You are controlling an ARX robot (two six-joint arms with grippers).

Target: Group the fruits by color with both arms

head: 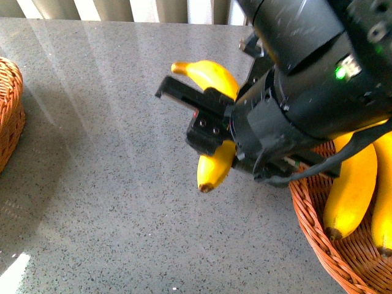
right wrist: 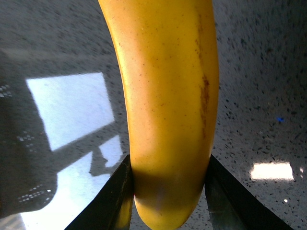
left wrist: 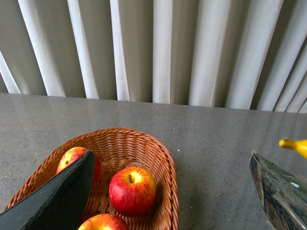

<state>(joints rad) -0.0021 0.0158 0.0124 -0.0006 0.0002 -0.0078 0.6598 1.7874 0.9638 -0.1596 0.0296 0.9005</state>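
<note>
Grey speckled stone lies under the right gripper, whose fingers clamp a banana between them, above the counter. Just beside the gripper, a wicker basket holds more bananas. The left gripper is open and empty.

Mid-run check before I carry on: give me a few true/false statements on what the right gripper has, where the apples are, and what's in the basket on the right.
1. The right gripper is shut on a banana. True.
2. That banana already lies in the right basket. False: it is held over the grey table, beside the basket.
3. The right basket holds apples. False: two bananas lie in it.
4. Three apples show in the left basket. True.
5. The left gripper holds an apple. False: its fingers are apart with nothing between them.
</note>
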